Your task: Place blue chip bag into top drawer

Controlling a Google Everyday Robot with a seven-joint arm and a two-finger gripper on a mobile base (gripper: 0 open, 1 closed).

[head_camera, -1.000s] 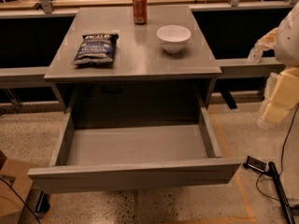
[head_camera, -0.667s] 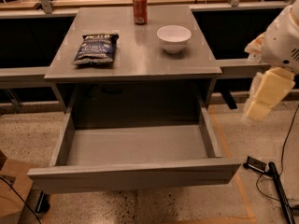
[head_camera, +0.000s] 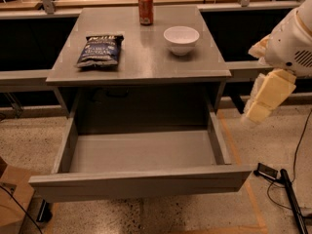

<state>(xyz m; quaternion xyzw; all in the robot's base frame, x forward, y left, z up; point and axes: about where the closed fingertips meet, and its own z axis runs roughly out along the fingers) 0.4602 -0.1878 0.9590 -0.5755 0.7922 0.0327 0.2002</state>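
The blue chip bag (head_camera: 100, 50) lies flat on the left part of the grey table (head_camera: 146, 65). It is dark navy with white lettering. The top drawer (head_camera: 141, 184) below the tabletop is pulled wide open, and its grey inside holds nothing I can see. My gripper (head_camera: 259, 108) hangs at the right edge of the view, to the right of the table and the drawer's right wall. It points down and left, well above the height of the tabletop. It is far from the bag and holds nothing that I can see.
A red soda can (head_camera: 146, 8) stands at the table's back edge. A white bowl (head_camera: 181, 39) sits right of centre. A cardboard box (head_camera: 12, 199) is on the floor at lower left. A black device with cables (head_camera: 280, 179) lies on the floor at lower right.
My arm and gripper have moved left into the view, closer to the table's right side. The bag, can, bowl and drawer have not moved.
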